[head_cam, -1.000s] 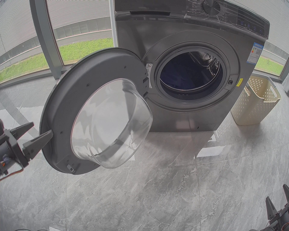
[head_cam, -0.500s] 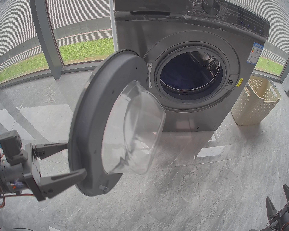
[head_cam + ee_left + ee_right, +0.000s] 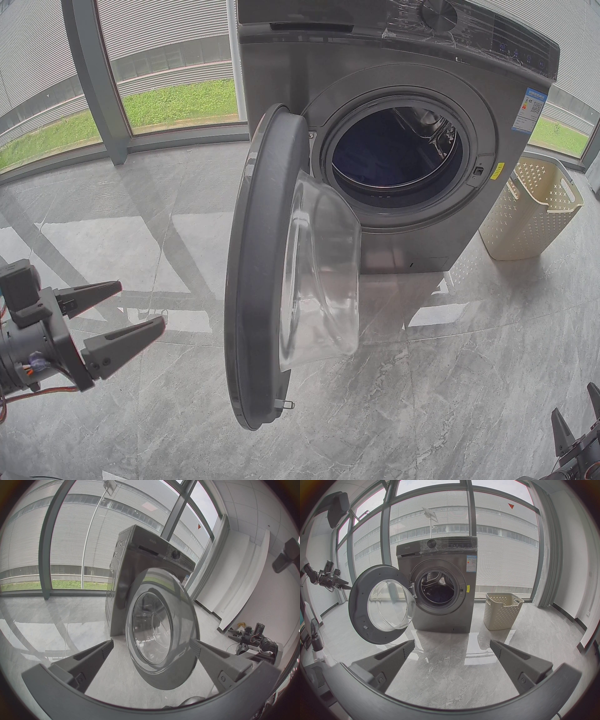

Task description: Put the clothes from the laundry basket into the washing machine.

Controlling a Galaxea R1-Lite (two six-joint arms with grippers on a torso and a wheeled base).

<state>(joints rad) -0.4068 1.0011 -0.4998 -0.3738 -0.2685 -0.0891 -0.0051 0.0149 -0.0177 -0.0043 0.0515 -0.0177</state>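
Note:
The grey washing machine (image 3: 400, 125) stands ahead with its drum (image 3: 394, 156) uncovered; something dark blue lies inside. Its round door (image 3: 262, 275) hangs half swung, edge-on to me, the clear bowl (image 3: 325, 275) facing the drum. My left gripper (image 3: 140, 304) is open at the lower left, apart from the door's outer face. In the left wrist view that door (image 3: 162, 667) fills the space beyond the open left gripper (image 3: 150, 642). The cream laundry basket (image 3: 531, 206) stands right of the machine; I see no clothes in it. My right gripper (image 3: 572, 400) is open, low at the right.
Glass window walls (image 3: 169, 75) run behind and to the left of the machine. Bare grey stone floor (image 3: 406, 387) spreads in front. The right wrist view takes in the machine (image 3: 440, 583), the door (image 3: 381, 605) and the basket (image 3: 501, 609) beyond the open right gripper (image 3: 451, 642).
The door has swung from wide open to about half shut. My left gripper came in at the door's rim, then parted from it. The right arm has not moved.

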